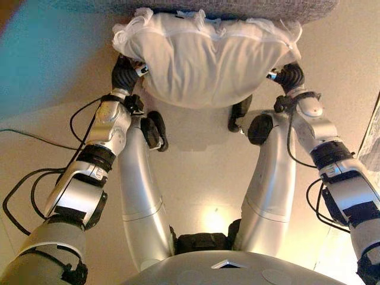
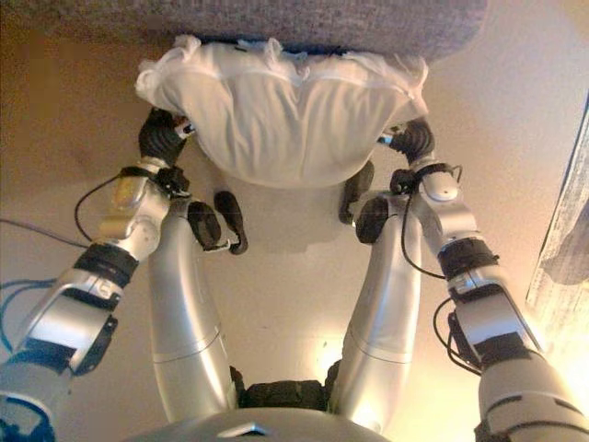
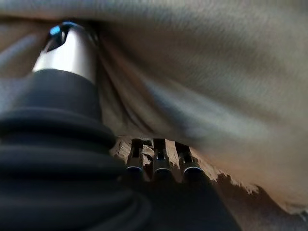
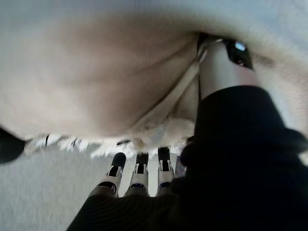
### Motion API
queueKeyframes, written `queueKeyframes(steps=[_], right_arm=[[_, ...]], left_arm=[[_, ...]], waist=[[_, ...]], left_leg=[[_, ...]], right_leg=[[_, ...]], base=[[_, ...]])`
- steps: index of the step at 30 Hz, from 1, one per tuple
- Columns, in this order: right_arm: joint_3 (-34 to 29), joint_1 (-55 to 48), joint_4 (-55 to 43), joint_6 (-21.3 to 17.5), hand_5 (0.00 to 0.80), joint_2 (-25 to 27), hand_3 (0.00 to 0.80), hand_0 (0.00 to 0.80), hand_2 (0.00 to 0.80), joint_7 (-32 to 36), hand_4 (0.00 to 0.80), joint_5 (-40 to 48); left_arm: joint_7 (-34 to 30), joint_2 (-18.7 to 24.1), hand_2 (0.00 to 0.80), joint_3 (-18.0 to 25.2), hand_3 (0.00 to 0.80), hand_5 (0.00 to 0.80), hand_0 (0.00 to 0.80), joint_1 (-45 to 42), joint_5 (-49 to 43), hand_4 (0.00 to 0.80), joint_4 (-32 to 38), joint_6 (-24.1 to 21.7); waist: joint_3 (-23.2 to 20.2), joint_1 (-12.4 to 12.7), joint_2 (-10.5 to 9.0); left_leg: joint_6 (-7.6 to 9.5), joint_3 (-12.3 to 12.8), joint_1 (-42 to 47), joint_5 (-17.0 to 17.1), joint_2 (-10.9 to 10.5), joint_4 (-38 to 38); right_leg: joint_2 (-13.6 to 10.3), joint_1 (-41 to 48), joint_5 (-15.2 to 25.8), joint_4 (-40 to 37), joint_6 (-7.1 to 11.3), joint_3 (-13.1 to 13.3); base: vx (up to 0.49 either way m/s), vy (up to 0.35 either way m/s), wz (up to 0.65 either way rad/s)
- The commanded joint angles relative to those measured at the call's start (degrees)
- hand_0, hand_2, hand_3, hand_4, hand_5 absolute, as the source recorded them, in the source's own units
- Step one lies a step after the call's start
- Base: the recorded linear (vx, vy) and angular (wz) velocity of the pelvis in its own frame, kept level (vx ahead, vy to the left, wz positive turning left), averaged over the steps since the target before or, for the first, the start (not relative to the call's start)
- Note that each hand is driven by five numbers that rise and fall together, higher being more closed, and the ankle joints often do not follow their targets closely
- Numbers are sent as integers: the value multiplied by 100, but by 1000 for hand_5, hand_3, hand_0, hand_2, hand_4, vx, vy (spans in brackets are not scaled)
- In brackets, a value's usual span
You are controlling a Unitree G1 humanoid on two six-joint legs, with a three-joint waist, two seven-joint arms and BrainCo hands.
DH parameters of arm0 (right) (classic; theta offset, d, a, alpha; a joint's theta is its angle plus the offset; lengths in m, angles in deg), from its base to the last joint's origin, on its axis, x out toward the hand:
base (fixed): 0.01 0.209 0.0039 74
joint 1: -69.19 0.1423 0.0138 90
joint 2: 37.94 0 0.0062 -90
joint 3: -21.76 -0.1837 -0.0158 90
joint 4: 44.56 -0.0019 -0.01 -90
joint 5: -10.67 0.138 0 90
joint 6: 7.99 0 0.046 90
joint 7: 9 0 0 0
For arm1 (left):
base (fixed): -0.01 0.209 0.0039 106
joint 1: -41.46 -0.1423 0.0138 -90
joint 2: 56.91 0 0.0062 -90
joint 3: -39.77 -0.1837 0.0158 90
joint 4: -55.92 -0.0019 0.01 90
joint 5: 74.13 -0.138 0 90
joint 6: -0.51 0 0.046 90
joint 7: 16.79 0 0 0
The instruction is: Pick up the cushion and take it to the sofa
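A white cushion (image 1: 205, 59) with a frilled edge is held up between my two hands, its far edge against the front of the grey sofa (image 1: 249, 7). My left hand (image 1: 126, 74) grips its left end and my right hand (image 1: 289, 76) grips its right end. In the left wrist view the thumb (image 3: 67, 53) presses into the cushion (image 3: 216, 72) with the fingers (image 3: 159, 163) under it. In the right wrist view the thumb (image 4: 221, 62) digs into the cushion (image 4: 96, 72) with the fingers (image 4: 139, 175) below its frilled edge.
Beige floor (image 1: 202, 160) lies below the cushion. Black cables (image 1: 24, 196) loop from my left arm. A pale patterned cloth edge (image 1: 371, 142) hangs at the far right. The sofa's grey fabric (image 4: 38, 192) shows below the right hand's fingers.
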Motion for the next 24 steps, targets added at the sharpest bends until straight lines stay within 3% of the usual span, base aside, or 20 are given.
queueKeyframes(steps=[1,2,4,5,6,7,17,21,24], right_arm=[[97,137,-1079,-333,0,-447,0,0,0,768,0,198],[99,106,-1168,-315,0,-466,0,0,0,811,0,167],[97,30,-1236,-343,0,-486,0,0,0,875,0,162],[71,-26,-1265,-350,242,-499,242,242,242,936,242,135],[58,-53,-1280,-344,728,-501,728,728,728,977,728,121],[56,-92,-1309,-345,800,-515,800,800,800,1058,800,121],[14,-394,-1447,-702,800,-640,800,800,800,912,800,50],[-92,-531,-1516,-974,800,-767,800,800,800,782,800,-135],[-187,-696,-1757,-1231,800,-839,800,800,800,742,800,-574]], left_arm=[[-564,-652,0,-138,0,0,0,92,-97,0,1109,-222],[-555,-654,0,-134,0,0,0,36,-55,0,1212,-210],[-520,-682,311,-105,311,311,311,-54,-14,311,1310,-252],[-597,-697,800,-75,800,800,800,-108,41,800,1347,-277],[-602,-724,800,-44,800,800,800,-160,12,800,1387,-260],[-624,-735,800,-25,800,800,800,-216,12,800,1438,-248],[-751,-822,800,-68,800,800,800,-539,-23,800,1816,-331],[-761,-909,800,-4,800,800,800,-665,-137,800,1871,-500],[-953,-1001,800,107,800,800,800,-857,-399,800,2036,-723]], waist=[[-76,48,214],[-76,50,221],[-76,54,230],[-76,53,233],[-76,56,234],[-76,57,240],[-76,70,275],[-76,66,280],[-76,54,316]], left_leg=[[40,155,-50,194,4,-591],[39,145,-50,193,10,-565],[38,123,-50,182,26,-517],[37,113,-50,172,34,-483],[30,102,-50,162,42,-453],[24,91,-50,160,59,-430],[-28,-33,-50,207,158,-379],[-48,-80,-50,391,148,-624],[-49,-99,-45,720,95,-908]], right_leg=[[-12,570,-974,361,280,113],[-11,570,-977,395,285,126],[-22,570,-982,448,291,142],[-33,570,-983,480,298,147],[-44,570,-984,507,303,154],[-53,570,-980,529,310,161],[-132,570,-887,578,371,205],[-168,570,-743,382,388,179],[-149,573,-445,103,399,115]], base=[[16,-16,-4],[18,-14,-3],[23,-14,-4],[0,0,0],[33,-18,0],[0,0,0],[14,-12,0],[12,-12,-1],[15,-11,14]])
